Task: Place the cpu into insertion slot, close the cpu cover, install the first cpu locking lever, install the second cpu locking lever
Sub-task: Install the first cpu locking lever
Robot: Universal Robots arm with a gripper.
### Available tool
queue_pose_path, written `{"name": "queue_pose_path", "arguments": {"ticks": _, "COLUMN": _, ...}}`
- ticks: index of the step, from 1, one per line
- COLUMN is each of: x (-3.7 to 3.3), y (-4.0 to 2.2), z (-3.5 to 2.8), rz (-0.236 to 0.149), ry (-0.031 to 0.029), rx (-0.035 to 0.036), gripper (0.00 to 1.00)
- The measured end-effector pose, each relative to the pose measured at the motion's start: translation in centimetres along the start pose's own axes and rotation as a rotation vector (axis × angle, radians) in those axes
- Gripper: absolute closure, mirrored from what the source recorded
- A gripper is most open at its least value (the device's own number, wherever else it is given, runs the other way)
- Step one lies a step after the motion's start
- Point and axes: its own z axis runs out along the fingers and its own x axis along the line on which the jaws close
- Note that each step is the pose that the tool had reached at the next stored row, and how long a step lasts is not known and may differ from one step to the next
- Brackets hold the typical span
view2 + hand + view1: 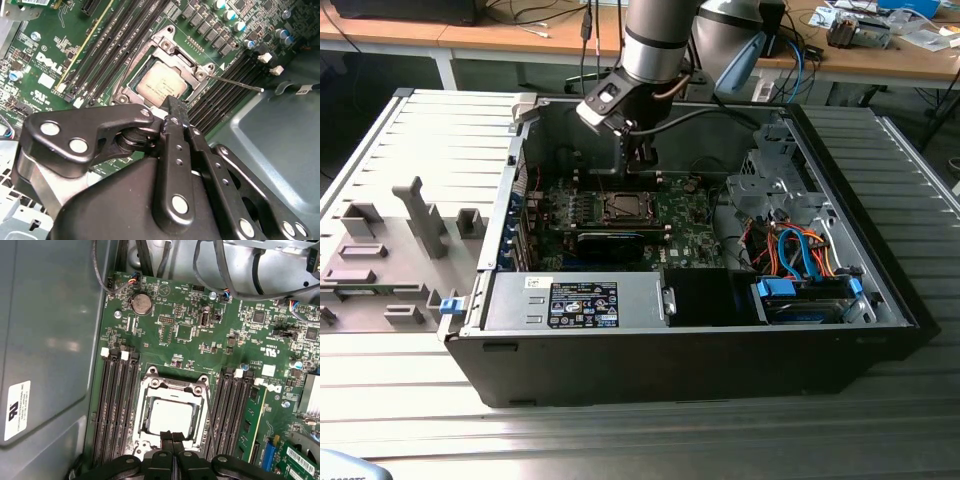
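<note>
Closed on nothing, the tool [172,436] has its two fingers pressed flat together, and in the exterior view it hangs inside the computer case [720,370], straight over the insertion slot [623,207]. In the first wrist view the joined tips sit at the socket's near edge. The cpu [171,417] lies just beyond them, seated flat in the slot with its dull metal top showing. The second wrist view shows the same: the tool [172,102] points at the cpu [159,82] from just beside it. Whether the tips touch the socket frame I cannot tell.

The cpu cover [200,410] appears to lie down flat around the chip, which shows through its window. So placing looks done and the cover looks closed or nearly so. I judge the step in hand to be the first locking lever. A thin lever rod [237,83] stands out from a socket corner, off to one side of the tool and over the memory slots, seemingly unlatched.

That step calls for pressing with closed tips on the thin rod itself, not on the chip or cover, and a rod that slim could slip off them.

Counted: one tool, one cpu, one insertion slot, one cover, and two lever rods that I can make out. Beyond the socket on the green circuit board [185,332] sits one round coin cell [141,304]. The case rests on a grey slatted tabletop [620,440].
</note>
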Motion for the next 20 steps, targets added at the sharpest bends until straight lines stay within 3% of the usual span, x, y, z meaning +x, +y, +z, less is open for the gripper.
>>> {"name": "queue_pose_path", "arguments": {"ticks": 20, "x": 0.0, "y": 0.0, "z": 0.0, "rz": -0.134, "ry": -0.0122, "rx": 0.0024, "gripper": 0.89}}
